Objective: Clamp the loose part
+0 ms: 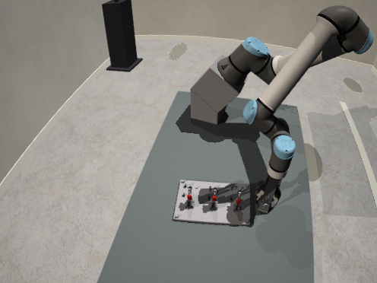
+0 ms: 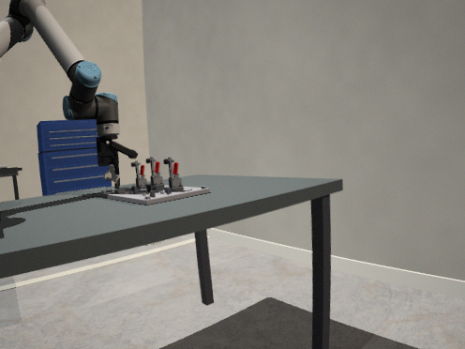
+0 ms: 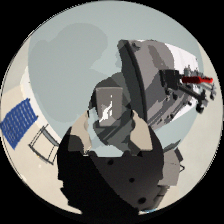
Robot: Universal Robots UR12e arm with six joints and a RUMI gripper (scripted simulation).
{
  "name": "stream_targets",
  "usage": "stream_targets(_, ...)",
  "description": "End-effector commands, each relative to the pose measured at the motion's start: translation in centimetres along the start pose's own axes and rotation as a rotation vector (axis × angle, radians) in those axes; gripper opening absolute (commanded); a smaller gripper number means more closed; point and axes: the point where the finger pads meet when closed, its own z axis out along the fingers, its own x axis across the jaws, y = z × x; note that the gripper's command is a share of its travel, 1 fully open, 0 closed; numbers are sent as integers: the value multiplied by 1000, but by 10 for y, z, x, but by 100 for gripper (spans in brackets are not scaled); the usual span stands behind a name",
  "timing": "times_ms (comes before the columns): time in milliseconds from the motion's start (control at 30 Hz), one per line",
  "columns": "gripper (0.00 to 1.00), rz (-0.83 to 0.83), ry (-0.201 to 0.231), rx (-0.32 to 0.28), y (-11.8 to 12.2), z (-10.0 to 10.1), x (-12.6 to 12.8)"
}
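The loose part [image 1: 264, 207] [image 3: 109, 102], a small grey block, is beside the fixture plate's right end in the top view. In the wrist view it shows ahead of and partly between the fingertips. My gripper [image 1: 267, 201] [image 2: 113, 179] [image 3: 109, 110] points down over it, part-way open, with visible gaps beside the block. Whether it touches the part is unclear. The fixture plate [image 1: 205, 218] [image 2: 155, 201] [image 3: 133, 57] carries three clamps with red handles [image 1: 189, 197] [image 1: 214, 198] [image 1: 239, 201]. The handles and bars stand raised. The nest pads are too small and shaded to tell apart.
The fixture's near edge runs close beside the gripper in the wrist view. The raised clamps stand above the plate on that side. The grey-green table [image 1: 152, 243] [image 2: 281, 189] carries the arm's base. A blue drawer cabinet [image 2: 67, 159] stands behind.
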Motion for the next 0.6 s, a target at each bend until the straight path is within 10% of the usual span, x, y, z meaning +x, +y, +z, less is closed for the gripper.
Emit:
stream_targets(0, 59, -3, -1, 5, -3, -1, -2)
stream_targets(400, 59, -3, 0, 4, -3, -1, -2)
stream_targets(433, 0, -3, 0, 4, -3, -1, -2)
stream_targets(567, 0, -3, 0, 4, -3, 0, -2)
